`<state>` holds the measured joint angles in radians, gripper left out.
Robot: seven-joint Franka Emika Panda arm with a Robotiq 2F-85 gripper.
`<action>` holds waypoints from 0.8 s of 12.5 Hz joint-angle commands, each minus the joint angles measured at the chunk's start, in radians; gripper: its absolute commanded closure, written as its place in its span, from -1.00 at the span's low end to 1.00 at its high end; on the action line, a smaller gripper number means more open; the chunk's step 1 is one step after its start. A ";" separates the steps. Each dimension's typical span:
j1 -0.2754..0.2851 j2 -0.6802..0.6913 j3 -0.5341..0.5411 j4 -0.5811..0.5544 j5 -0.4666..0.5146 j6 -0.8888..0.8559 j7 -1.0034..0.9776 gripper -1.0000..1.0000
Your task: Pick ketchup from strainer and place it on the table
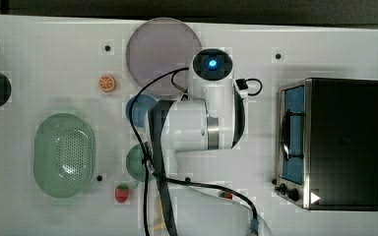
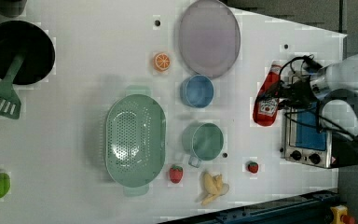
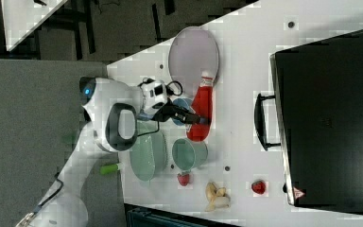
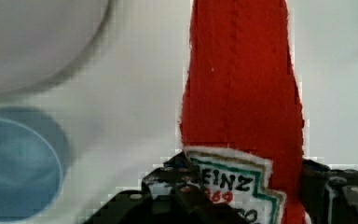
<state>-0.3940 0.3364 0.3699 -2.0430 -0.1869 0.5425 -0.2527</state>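
The ketchup is in my pincer, clamped across its labelled lower body, with the red neck and cap running straight out ahead of my fingers. It is carried in the air, clear of the strainer, which sits with nothing in it well off toward the left view's left. In the right view the bottle hangs above the white surface, between the grey plate and the green cup, beside the blue cup. As I judge it, the bare surface lies directly under the bottle's long axis, so lowering it there is what remains.
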 commanded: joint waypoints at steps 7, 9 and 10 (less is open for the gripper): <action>0.007 0.108 -0.056 -0.125 -0.005 0.331 -0.042 -0.68; 0.007 0.094 -0.057 -0.122 -0.012 0.324 -0.044 -1.00; 0.007 0.068 -0.055 -0.115 -0.011 0.310 -0.044 -1.00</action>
<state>-0.3931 0.4636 0.2954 -2.1719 -0.1967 0.8442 -0.2568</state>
